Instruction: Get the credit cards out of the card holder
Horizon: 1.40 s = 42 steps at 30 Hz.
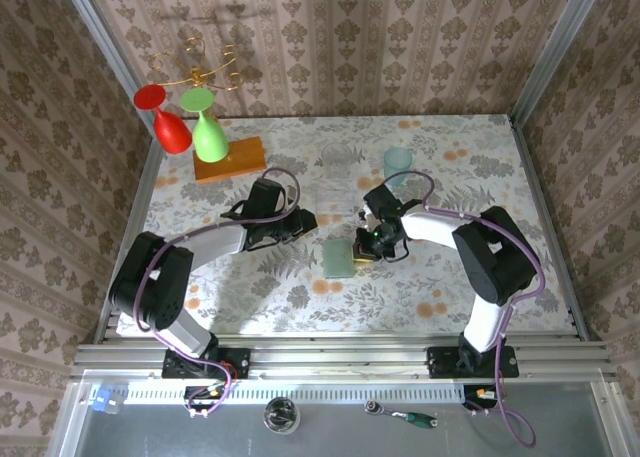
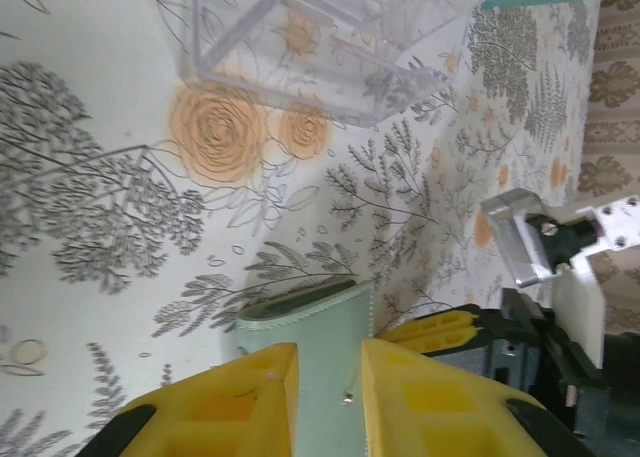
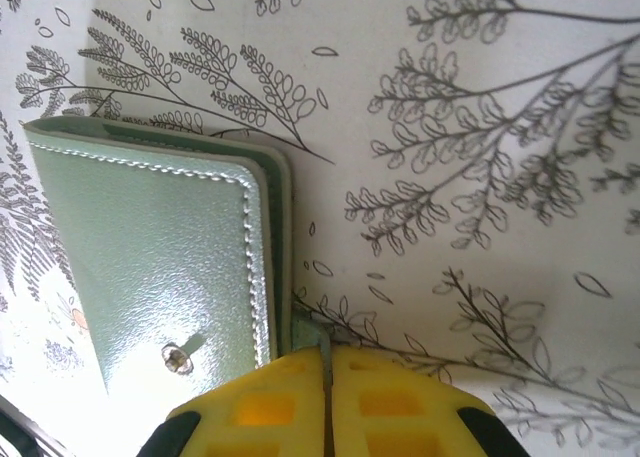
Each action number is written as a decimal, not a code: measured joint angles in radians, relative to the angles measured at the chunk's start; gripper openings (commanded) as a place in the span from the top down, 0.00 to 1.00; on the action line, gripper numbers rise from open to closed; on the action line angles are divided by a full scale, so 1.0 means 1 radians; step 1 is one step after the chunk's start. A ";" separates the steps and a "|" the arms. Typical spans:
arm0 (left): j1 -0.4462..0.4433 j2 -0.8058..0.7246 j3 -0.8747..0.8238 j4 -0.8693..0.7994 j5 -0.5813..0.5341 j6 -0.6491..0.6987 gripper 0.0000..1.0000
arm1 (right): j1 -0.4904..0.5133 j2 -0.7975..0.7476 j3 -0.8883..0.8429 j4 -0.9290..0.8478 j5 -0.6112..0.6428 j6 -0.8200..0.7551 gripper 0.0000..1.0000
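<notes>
The table (image 1: 450,277) is covered edge to edge with a pale cloth printed with grey ferns and orange flowers. An orange block (image 1: 230,160) lies at the rear left. A clear container (image 2: 320,47) stands near the centre, with a teal cup (image 1: 398,163) just to its right. The card holder (image 1: 338,258) lies flat and folded shut on the cloth, nearer the front than the container.

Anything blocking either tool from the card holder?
Nothing visible. The left tool is held above and short of the card holder. The right tool, shut, sits at the holder's edge. The clear container lies farther off, out of the way.
</notes>
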 measured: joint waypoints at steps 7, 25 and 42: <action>-0.004 -0.022 0.000 -0.016 -0.005 0.111 0.73 | -0.003 -0.063 0.000 -0.033 0.016 0.000 0.94; 0.159 -0.132 -0.137 0.151 0.058 0.167 0.74 | 0.013 -0.087 0.080 -0.111 0.052 0.030 0.94; 0.169 -0.238 -0.161 0.072 0.112 0.269 0.74 | 0.121 -0.037 0.255 -0.137 0.126 0.141 0.93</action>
